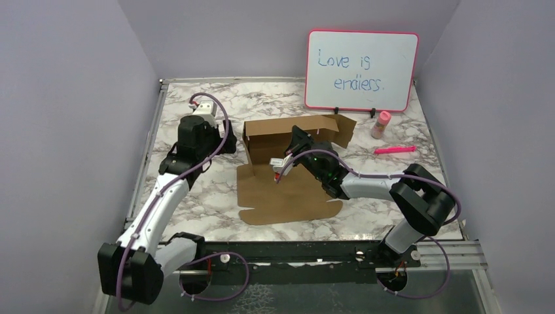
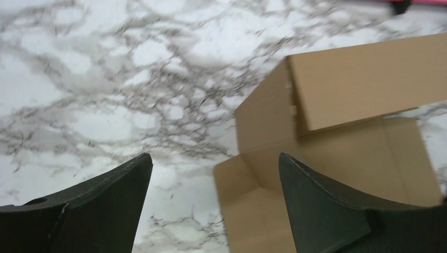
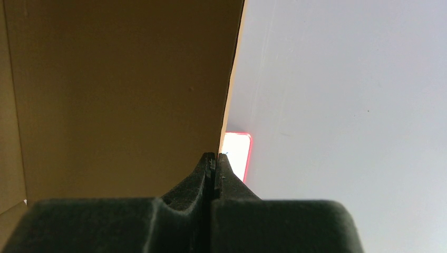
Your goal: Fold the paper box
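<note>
Paper box (image 1: pixel 288 190) half up at frame centre — right gripper (image 1: pixel 298 135) clamped shut at its raised back wall

The flat panel lies on the marble surface (image 1: pixel 196 203) towards the bottom of the frame. In the right wrist view the fingers (image 3: pixel 203 174) are pressed together right at the cardboard's edge — whether they nip it, I can't tell. The left gripper (image 2: pixel 215 157) is spread wide and holding nothing, hovering just beside the box's left end. A pink-framed whiteboard (image 1: pixel 361 70) stands upper right.
</note>
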`<state>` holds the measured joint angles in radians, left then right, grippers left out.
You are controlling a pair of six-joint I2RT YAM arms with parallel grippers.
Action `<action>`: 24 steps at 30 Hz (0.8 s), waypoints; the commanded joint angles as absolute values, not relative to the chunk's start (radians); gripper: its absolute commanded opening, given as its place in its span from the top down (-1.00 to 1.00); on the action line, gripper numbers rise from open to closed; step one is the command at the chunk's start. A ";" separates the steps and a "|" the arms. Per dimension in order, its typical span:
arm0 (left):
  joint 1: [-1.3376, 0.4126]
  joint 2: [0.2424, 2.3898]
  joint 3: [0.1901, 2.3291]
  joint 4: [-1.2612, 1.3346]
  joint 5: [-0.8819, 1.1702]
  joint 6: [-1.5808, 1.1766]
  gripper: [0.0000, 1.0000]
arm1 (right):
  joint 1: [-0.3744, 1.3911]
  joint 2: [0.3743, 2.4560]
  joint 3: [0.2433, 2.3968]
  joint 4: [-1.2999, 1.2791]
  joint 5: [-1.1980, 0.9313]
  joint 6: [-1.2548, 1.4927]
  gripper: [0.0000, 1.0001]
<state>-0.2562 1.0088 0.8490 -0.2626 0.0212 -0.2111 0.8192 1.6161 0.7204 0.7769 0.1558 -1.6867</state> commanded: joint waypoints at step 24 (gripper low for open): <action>-0.159 1.312 0.766 0.024 0.354 -0.132 -0.83 | 0.845 1.600 0.725 0.752 0.146 -1.629 0.98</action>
<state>-0.1577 1.3281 0.8238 -0.1474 0.2668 -0.1123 0.8314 1.6154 0.7208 0.7761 0.1558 -1.6569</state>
